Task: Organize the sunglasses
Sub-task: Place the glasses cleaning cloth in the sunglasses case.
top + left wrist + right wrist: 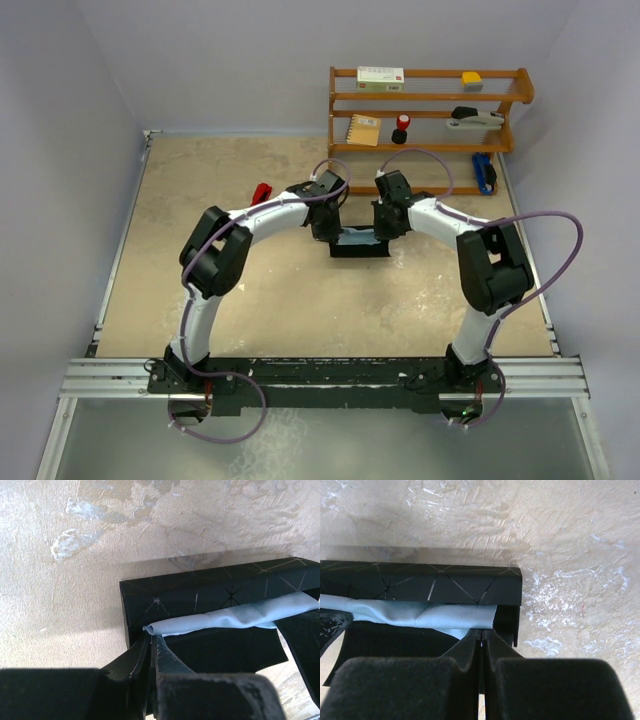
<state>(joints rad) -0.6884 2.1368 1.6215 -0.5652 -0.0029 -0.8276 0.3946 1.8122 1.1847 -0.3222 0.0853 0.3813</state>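
Note:
The red sunglasses (pixel 261 192) lie on the table just behind my left forearm, partly hidden by it; neither wrist view shows them. A black oblong case (pixel 360 247) lies open at mid-table with a light blue cloth (pixel 225 617) stretched along its inside. My left gripper (pixel 150 637) is shut, its tips pinching the cloth's left end at the case (pixel 200 592). My right gripper (pixel 481 632) is shut on the right end of the cloth (pixel 435 615), by the right end of the case (pixel 420 582). From above, both grippers (pixel 328 222) (pixel 388 222) hang over the case.
A wooden shelf rack (pixel 430 100) stands at the back right with a box, a notebook, a red-topped item and a stapler. A blue object (pixel 484 172) lies on its bottom shelf. Walls close in on the left, back and right.

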